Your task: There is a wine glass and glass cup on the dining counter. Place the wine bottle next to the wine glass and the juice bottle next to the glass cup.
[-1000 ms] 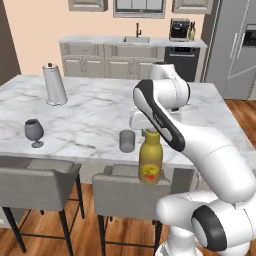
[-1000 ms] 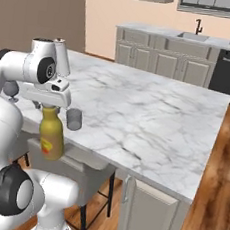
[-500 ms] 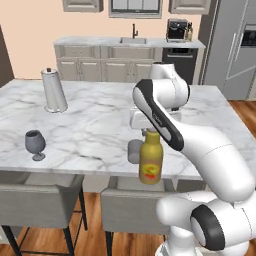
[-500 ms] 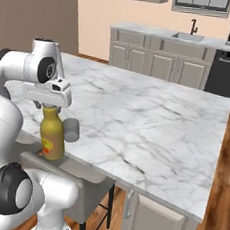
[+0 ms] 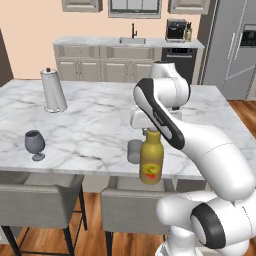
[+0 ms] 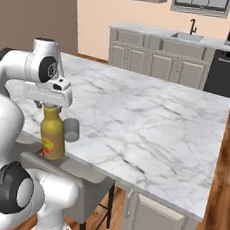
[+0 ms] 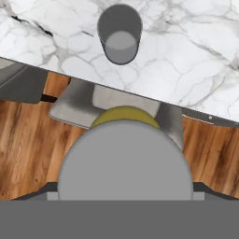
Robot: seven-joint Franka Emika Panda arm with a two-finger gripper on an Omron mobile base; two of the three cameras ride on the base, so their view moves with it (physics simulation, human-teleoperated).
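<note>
My gripper (image 5: 150, 129) is shut on the grey cap of the amber juice bottle (image 5: 151, 159), which hangs upright just off the front edge of the dining counter (image 5: 90, 125). The glass cup (image 5: 134, 151) stands on the counter right beside the bottle, slightly to its left. From the right base camera the juice bottle (image 6: 53, 135) sits under the gripper (image 6: 50, 105) with the glass cup (image 6: 71, 130) behind it. Looking along the hand, the bottle's cap (image 7: 125, 158) looms large and the glass cup (image 7: 120, 35) lies beyond. The wine glass (image 5: 35, 144) stands far left. The wine bottle is out of view.
A paper towel roll (image 5: 52, 90) stands at the counter's back left. Grey stools (image 5: 135, 205) are tucked under the front edge, one directly below the bottle (image 7: 74, 100). Sink counter and cabinets (image 5: 125, 50) line the far wall.
Both base views have shifted, so the base has moved; the counter now looks closer. The juice bottle stays in the gripper beside the glass cup.
</note>
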